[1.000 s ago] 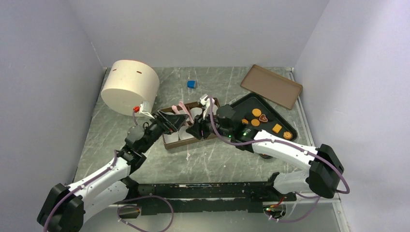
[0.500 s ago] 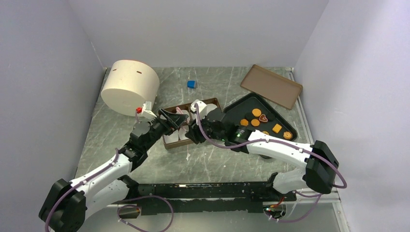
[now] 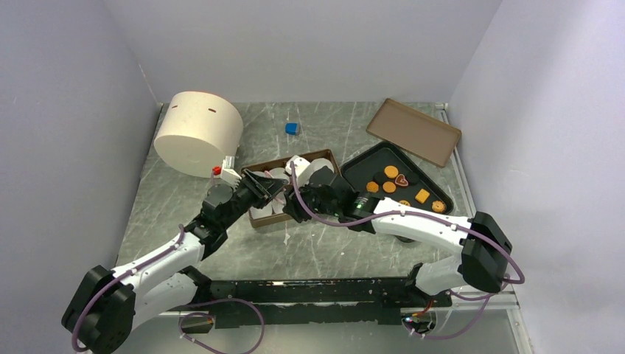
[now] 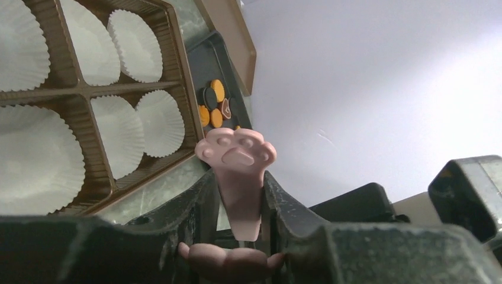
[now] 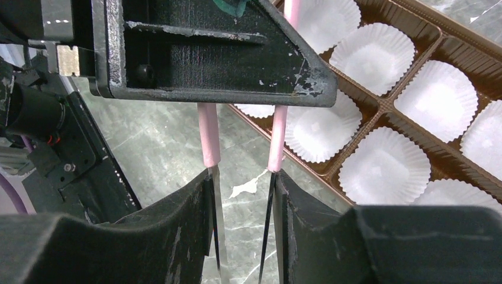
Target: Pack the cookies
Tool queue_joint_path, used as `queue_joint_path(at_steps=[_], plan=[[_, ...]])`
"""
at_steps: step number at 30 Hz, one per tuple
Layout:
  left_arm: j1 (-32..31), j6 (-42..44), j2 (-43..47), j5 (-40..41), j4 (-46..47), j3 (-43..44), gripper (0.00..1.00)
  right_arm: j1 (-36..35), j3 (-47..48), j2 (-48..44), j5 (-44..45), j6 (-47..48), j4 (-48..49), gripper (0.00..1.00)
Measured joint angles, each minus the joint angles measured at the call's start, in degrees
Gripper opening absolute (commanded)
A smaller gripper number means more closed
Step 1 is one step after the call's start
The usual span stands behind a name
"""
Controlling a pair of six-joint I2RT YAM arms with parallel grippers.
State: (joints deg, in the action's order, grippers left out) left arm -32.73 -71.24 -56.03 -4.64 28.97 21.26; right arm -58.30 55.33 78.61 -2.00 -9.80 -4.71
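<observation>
Both jaws on pink tongs [image 4: 237, 163], left jaws newly clamped

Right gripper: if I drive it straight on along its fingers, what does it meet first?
Most likely the left gripper: in the right wrist view its black body sits straight ahead of the right gripper, with the pink tongs, gripped by both, bridging the gap. Depth is unclear.

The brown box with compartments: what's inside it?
Only white paper cups, empty where visible. The left arm and right arm cover part of the brown box from above, hiding some compartments.
</observation>
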Motion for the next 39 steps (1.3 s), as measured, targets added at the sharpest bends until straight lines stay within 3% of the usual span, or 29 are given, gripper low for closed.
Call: queue_joint_path(at_steps=[3,11,22,31,33,39], plan=[[0.0,-1.4,0.0,-0.3,-0.2,0.0,0.18,-0.2,0.0,0.4,0.0,0.2,-0.1,0.40],[0.0,-7.6,-0.6,-0.4,-1.9,0.0,0.05,-0.3,0.2,0.5,0.1,0.4,-0.9,0.40],[0.4,-17.9,-2.3,-1.7,-0.2,-2.2,0.05,-0.6,0.2,0.4,0.5,0.9,-0.8,0.44],[0.4,-21.0,-2.7,-1.8,1.2,-3.0,0.05,-0.7,0.2,0.4,0.4,0.9,-0.6,0.41],[0.4,-21.3,-2.7,-1.9,1.3,-3.0,0.11,-0.8,0.2,0.4,0.4,0.9,-0.6,0.40],[0.5,-21.2,-2.4,-1.9,1.1,-3.1,0.55,-0.8,0.2,0.3,0.3,1.2,-0.7,0.38]])
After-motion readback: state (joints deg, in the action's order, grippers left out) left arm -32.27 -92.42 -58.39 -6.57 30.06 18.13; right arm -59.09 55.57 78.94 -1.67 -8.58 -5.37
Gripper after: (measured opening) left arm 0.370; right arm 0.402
